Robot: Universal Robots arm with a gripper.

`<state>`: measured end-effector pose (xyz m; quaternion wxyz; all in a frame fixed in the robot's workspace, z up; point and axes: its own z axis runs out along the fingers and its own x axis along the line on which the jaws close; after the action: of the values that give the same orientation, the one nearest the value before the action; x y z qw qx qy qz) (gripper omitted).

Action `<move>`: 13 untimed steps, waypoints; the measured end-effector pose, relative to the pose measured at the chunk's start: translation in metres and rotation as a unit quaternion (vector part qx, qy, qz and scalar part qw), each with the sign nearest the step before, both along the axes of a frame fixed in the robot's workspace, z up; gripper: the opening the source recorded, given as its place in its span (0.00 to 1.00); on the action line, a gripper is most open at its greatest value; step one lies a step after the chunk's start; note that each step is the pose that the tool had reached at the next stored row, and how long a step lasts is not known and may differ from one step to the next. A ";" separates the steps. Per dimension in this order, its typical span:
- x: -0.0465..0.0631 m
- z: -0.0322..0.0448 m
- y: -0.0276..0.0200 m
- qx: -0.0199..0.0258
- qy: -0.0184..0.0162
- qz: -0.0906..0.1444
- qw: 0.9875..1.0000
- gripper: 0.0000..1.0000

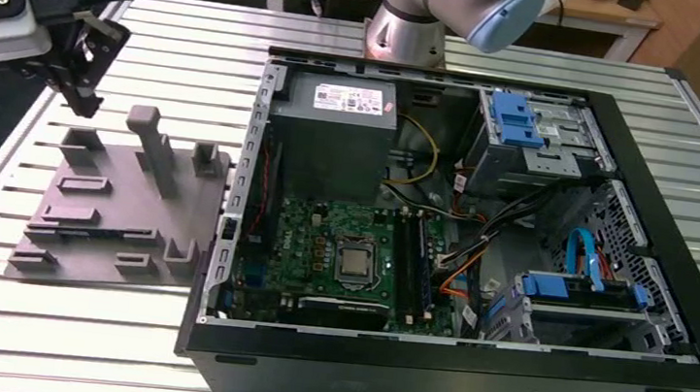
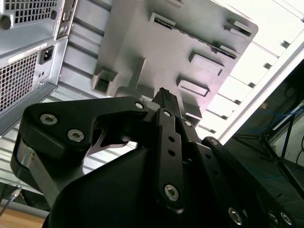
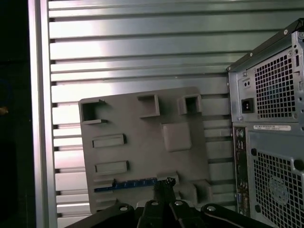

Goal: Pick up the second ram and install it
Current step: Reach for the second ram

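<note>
A slatted metal surface [image 1: 87, 344] is spread across the exterior view. On it an open computer case [image 1: 434, 385] is laid on its side, towards the exterior view's right, with its green motherboard [image 1: 320, 227] and square silver processor [image 1: 354, 260] exposed. The grey arm [image 1: 410, 22] is seen at the far side of the surface, behind the case. A grey fixture plate [image 1: 114, 210] with upright posts is set flat on the surface just beside the case, on the exterior view's left. The gripper [image 1: 82, 107] is held in the air above the far part of that plate, apart from it. Its fingers [image 2: 167, 137] are seen pressed together in both wrist views, and nothing is gripped between them. The second ram [image 3: 126, 184] — a long, thin blue strip in the first wrist view — is seated in a slot of the fixture plate, close to one of the plate's edges. It is not held — it is only seen near the fingertips in that view.
</note>
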<state>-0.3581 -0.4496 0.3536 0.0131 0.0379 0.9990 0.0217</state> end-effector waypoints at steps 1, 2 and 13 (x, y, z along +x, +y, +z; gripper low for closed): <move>-0.001 -0.0012 -0.0006 0.000 0.000 0.000 1.000 0.11; -0.003 -0.0026 -0.0011 0.000 0.000 0.000 1.000 0.11; -0.019 -0.0188 -0.0071 0.000 0.000 0.000 1.000 0.11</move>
<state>-0.3767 -0.4567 0.3348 0.0131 0.0379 0.9990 0.0217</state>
